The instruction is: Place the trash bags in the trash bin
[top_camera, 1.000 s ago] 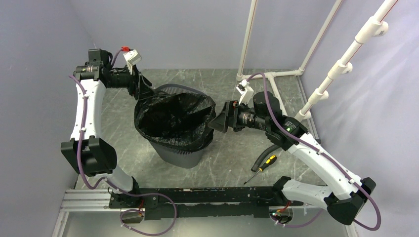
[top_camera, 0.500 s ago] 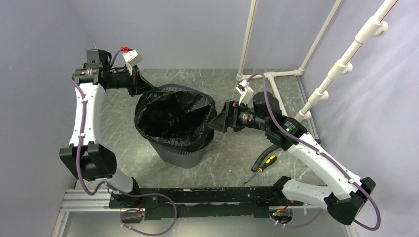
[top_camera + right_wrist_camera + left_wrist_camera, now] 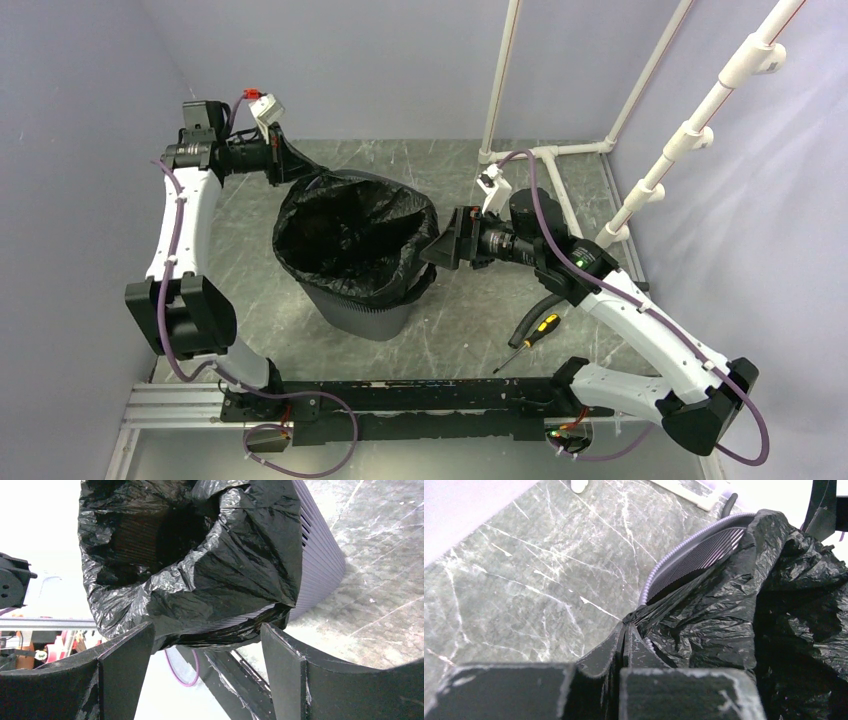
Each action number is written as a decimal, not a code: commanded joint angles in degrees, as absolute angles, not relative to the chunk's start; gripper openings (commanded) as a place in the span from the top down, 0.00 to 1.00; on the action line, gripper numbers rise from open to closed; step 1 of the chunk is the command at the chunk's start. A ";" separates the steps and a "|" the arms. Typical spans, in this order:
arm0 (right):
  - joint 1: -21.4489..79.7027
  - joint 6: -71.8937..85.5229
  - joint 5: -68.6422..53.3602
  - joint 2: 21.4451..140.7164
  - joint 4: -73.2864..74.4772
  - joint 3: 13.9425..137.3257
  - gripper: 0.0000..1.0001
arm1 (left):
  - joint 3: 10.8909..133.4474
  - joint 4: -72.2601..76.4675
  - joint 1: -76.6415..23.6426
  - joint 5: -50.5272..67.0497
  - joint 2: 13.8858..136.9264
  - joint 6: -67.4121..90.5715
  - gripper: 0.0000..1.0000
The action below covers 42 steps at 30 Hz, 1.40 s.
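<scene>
Top view: the trash bag [image 3: 350, 235] lines the trash bin [image 3: 368, 312] on the worktop [image 3: 450, 170]. A screwdriver [image 3: 535, 332] and black hose [image 3: 530, 312] lie right of the bin.
Left wrist view: the left claw [image 3: 625, 630] is pinched onto bag film at the bin's rim.
Right wrist view: the right claw [image 3: 205, 640] is spread wide, facing the bin's bag-draped side.

This looks like a robotics lab test cell. A left arm [image 3: 180, 225] and a right arm [image 3: 645, 325] are bolted to a black bar [image 3: 430, 393] beside an aluminium rail [image 3: 170, 405], at the near edge of a marble-patterned tabletop [image 3: 460, 320]. Plain pale walls [image 3: 400, 60] box it in. A white pipe frame [image 3: 560, 150] stands at the far right, and a yellow-handled screwdriver [image 3: 535, 332] lies loose.
</scene>
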<state>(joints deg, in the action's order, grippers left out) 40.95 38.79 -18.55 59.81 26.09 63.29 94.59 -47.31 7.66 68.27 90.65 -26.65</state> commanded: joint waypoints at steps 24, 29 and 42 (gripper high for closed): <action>40.42 35.45 -4.31 57.66 25.13 68.86 0.19 | 83.17 -30.79 7.47 76.32 95.16 -11.68 0.97; 34.78 34.73 -12.34 63.68 22.81 73.75 0.21 | 83.54 -30.62 7.47 76.28 95.44 -11.07 0.97; 30.32 37.93 -30.16 75.05 12.23 74.93 0.42 | 84.85 -31.19 7.47 76.95 95.62 -11.12 0.97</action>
